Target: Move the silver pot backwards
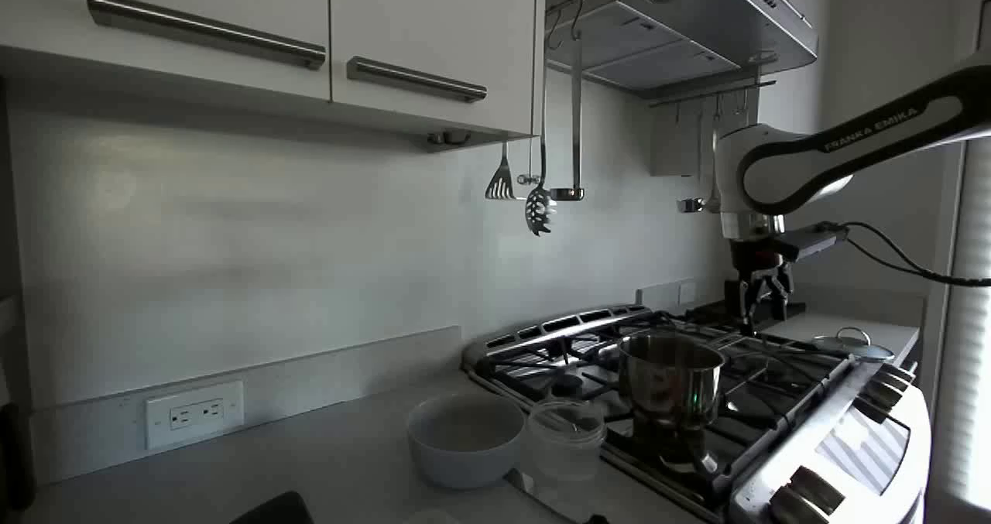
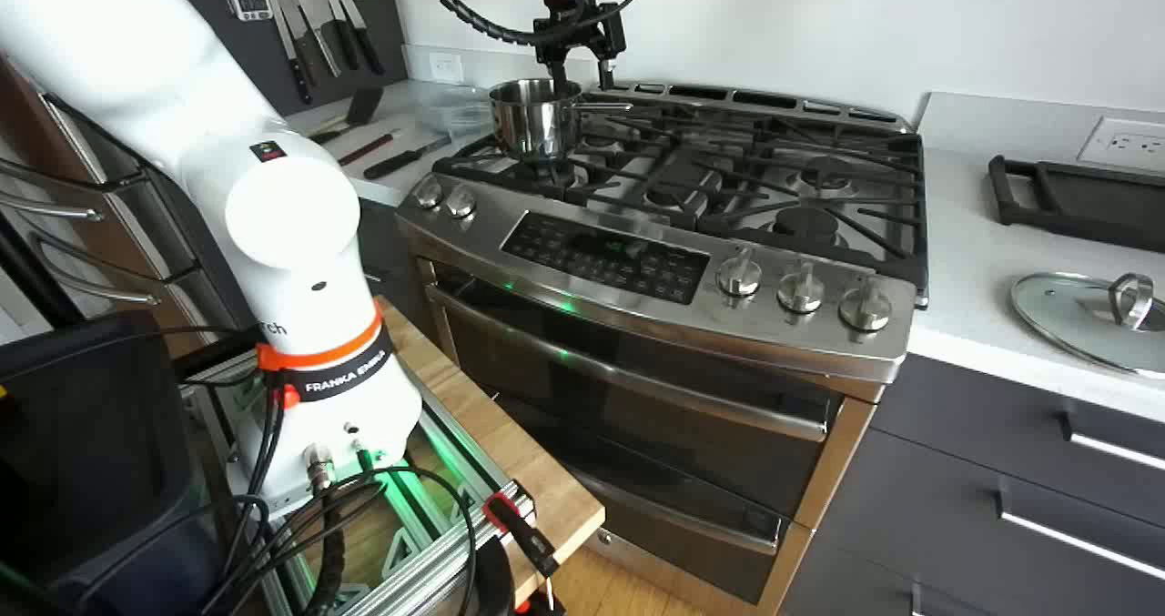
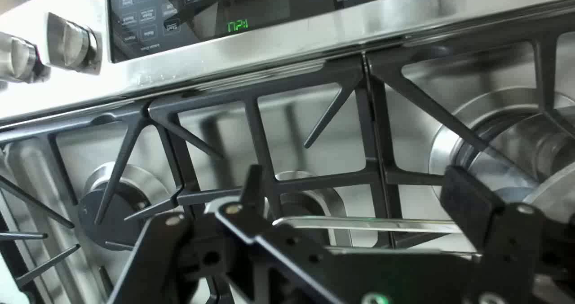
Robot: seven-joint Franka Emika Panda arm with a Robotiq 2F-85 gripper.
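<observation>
At upper centre in an exterior view, the silver saucepan point(image 2: 535, 126) was seated on the gas range point(image 2: 673, 320), its handle point(image 2: 608, 106) near the gripper point(image 2: 583, 77), whose fingers point(image 3: 469, 207) were spread wide, presumably for grasping.

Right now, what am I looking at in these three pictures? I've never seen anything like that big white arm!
That's a robot arm with a gripper for grabbing. Two pictures come from cameras standing away from it; the third comes from the wrist camera, looking past the fingers at the stove. A shiny silver pot sits on the stove. On the counter beside it are a white bowl and a see-through tub; on its other side lies a glass lid. The fingers are apart near the pot's handle, so it's probably not holding anything.
</observation>
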